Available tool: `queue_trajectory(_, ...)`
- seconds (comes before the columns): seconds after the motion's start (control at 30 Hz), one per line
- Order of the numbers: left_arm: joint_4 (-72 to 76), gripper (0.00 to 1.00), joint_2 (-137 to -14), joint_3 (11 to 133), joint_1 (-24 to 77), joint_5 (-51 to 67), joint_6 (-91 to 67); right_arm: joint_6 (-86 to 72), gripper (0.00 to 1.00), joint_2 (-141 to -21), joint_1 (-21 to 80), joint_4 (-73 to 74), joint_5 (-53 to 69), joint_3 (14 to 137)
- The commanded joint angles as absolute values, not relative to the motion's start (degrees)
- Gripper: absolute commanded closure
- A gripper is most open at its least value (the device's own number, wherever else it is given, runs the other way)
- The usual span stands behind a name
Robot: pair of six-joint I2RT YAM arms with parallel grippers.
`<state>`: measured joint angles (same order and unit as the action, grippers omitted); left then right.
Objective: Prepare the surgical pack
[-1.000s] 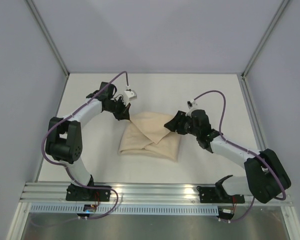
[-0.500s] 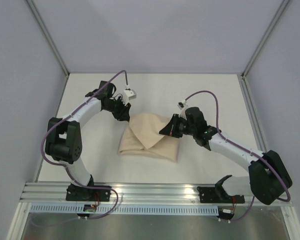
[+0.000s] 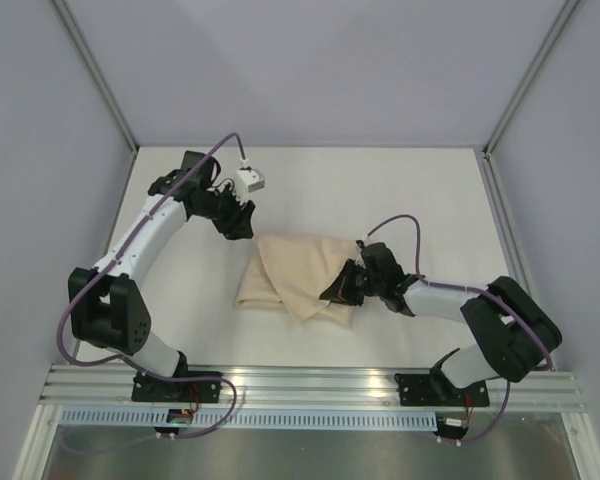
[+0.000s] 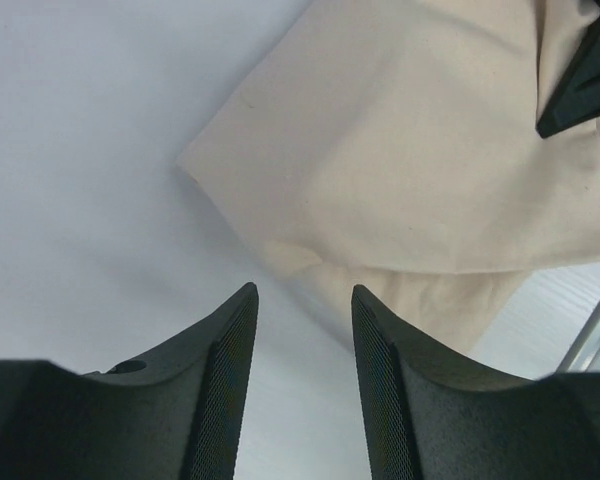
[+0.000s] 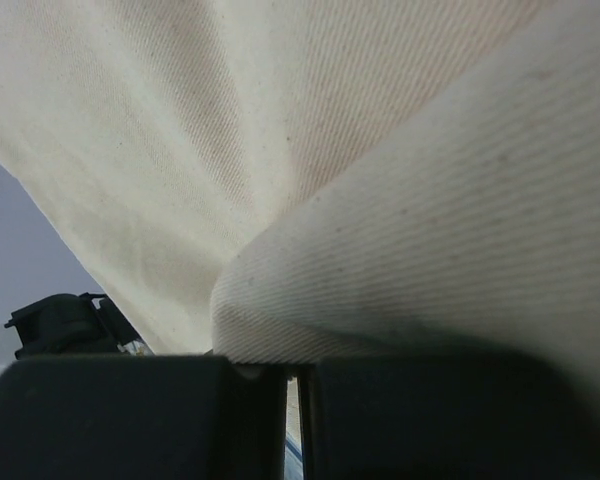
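Observation:
The surgical pack shows only as a folded tan cloth bundle (image 3: 295, 275) lying mid-table; whatever is inside it is hidden. My left gripper (image 3: 242, 222) hovers just past the bundle's far left corner, open, with nothing between its fingers (image 4: 302, 295). Beyond those fingers the left wrist view takes in the cloth (image 4: 410, 150). My right gripper (image 3: 332, 292) sits low at the bundle's right edge, shut on a fold of the cloth (image 5: 330, 150). That fold bulges right at its closed tips (image 5: 292, 375). One black finger of the right gripper (image 4: 585, 85) shows in the left wrist view.
The white table (image 3: 400, 190) is bounded by grey walls with metal posts at the far corners. An aluminium rail (image 3: 310, 385) carrying both arm bases runs along the near edge. Purple cables loop above each arm.
My left gripper opened and rose beside the cloth's far left corner. My right gripper shut on the right flap and dragged it toward the near side, lowering its arm.

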<state>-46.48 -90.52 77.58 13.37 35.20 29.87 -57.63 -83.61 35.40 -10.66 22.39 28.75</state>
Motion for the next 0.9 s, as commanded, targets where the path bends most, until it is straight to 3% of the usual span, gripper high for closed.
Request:
queue_trajectory(0.0,-51.68,0.48,-86.58,77.09,13.27,33.67,29.44,-56.6,0.99,-86.57,36.47,-6.68,16.09,28.92)
queue_trajectory(0.17,-52.56,0.48,-83.58,72.6,13.27,34.01,28.39,-51.78,0.99,-93.48,34.55,-3.7,13.79,38.3)
queue_trajectory(0.47,-49.93,0.48,-86.13,76.55,19.33,28.66,25.66,-36.22,0.99,-102.56,27.6,14.84,16.87,63.08)
queue_trajectory(0.73,-50.71,0.51,-81.65,61.01,21.52,32.7,44.98,-39.11,0.99,-99.15,26.19,11.61,22.67,55.57)
queue_trajectory(0.87,-49.66,0.52,-81.57,56.27,26.18,32.16,45.7,-41.39,0.99,-96.6,26.37,8.8,22.41,51.69)
